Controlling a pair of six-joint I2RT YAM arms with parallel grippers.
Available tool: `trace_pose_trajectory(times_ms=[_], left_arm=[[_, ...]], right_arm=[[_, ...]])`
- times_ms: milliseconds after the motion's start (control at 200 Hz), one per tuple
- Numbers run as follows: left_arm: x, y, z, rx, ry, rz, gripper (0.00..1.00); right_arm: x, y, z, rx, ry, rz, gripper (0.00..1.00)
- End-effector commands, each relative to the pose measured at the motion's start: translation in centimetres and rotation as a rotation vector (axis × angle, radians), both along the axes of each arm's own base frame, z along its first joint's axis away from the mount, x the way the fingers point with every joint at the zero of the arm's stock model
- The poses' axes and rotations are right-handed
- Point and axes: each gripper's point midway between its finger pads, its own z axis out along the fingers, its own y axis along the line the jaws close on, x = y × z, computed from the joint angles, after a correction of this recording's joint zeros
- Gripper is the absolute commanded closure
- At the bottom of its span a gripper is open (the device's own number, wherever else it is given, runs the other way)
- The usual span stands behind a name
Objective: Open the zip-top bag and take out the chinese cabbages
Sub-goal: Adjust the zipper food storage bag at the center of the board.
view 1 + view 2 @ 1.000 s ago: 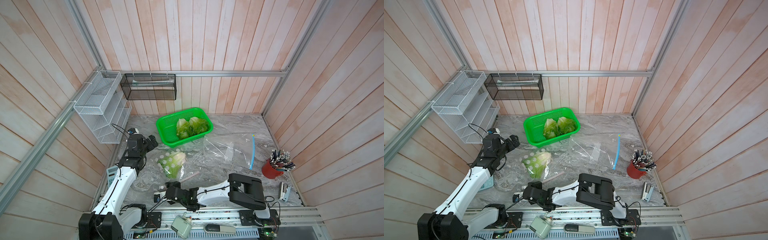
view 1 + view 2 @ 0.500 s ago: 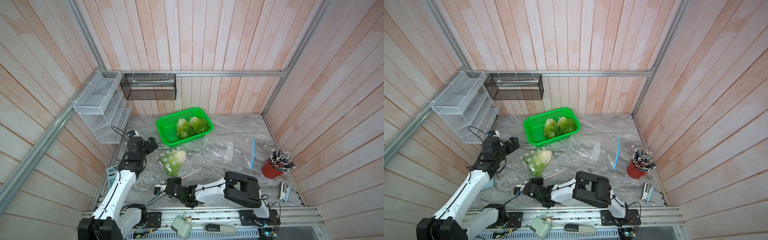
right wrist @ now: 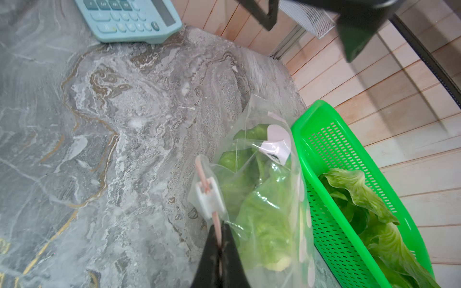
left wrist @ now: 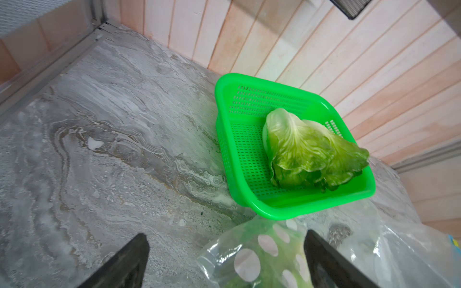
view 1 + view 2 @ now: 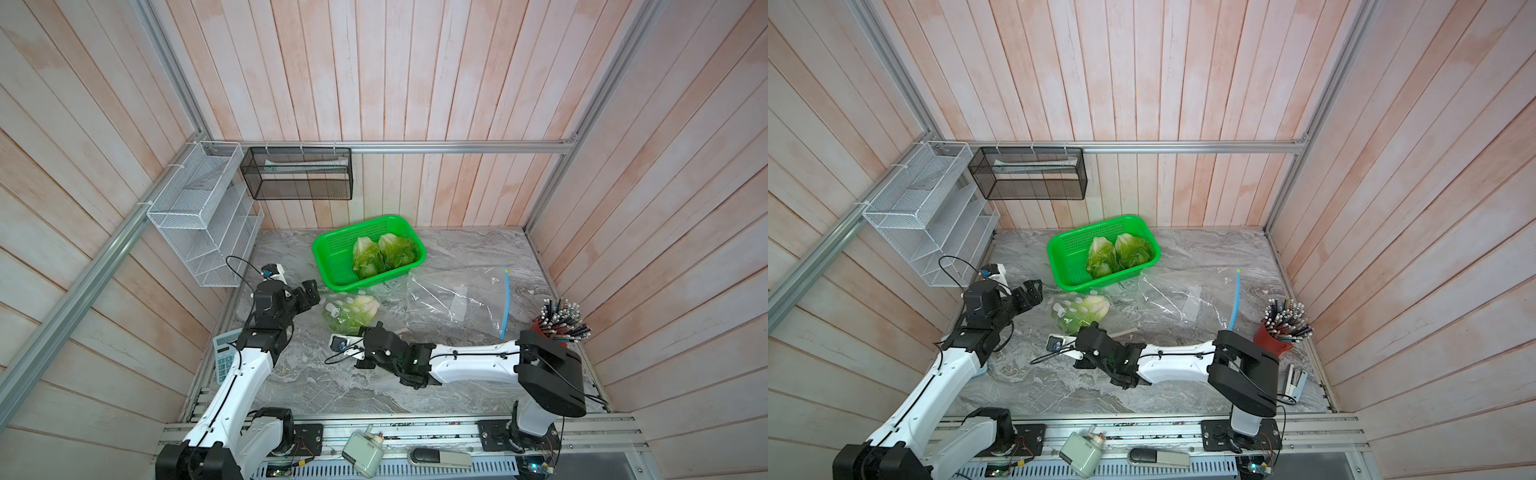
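The right gripper (image 3: 219,239) has advanced to the zip-top bag (image 3: 264,159) and now clamps its pink seal strip (image 3: 202,175). The left gripper (image 4: 225,237) stays wide open beside the bagged chinese cabbage (image 5: 357,309).

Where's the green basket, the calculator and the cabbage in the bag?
basket (image 5: 353,232): in a top view, on its back wall.
calculator (image 3: 129,20): right wrist view, on its keys.
bagged cabbage (image 5: 1086,309): in a top view, middle of the head.

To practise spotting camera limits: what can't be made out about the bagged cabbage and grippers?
Zip strip open or sealed: right wrist view, the gripper's fingers hide part of it.
Right gripper's tips: both top views, its own body covers them.
Left gripper's finger bases: left wrist view, cropped.
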Motion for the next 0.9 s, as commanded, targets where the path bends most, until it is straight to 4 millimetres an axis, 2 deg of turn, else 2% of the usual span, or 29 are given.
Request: trace_pose_trajectory(times_ms=[0,130,395,565,760,895], left_arm=[[-0.7,-2.8,1.3,-0.007,-0.076,-0.160,0.13],[-1.9,-6.1,1.6,0.026,-0.099,-0.306,0.27],[-4.7,-11.5,2.6,-0.021,-0.186,-0.642,0.41],[-6.2,-13.4,3.6,-0.020,-0.231,-0.786,0.49],[-7.6,-14.6,4.5,-0.020,-0.262,-0.880,0.55],[-8.3,-16.0,4.1,0.005,-0.244,-0.932,0.58]], right_arm=[[-0.7,-1.2,-0.3,0.041,0.148,0.049,1.00],[0.6,-2.6,0.9,0.101,0.209,0.039,1.00],[2.1,-4.1,2.4,0.166,0.282,0.056,1.00],[2.9,-4.9,3.5,0.206,0.330,0.075,1.00],[4.2,-6.0,3.9,0.227,0.356,0.062,1.00],[4.7,-6.5,4.1,0.242,0.377,0.058,1.00]])
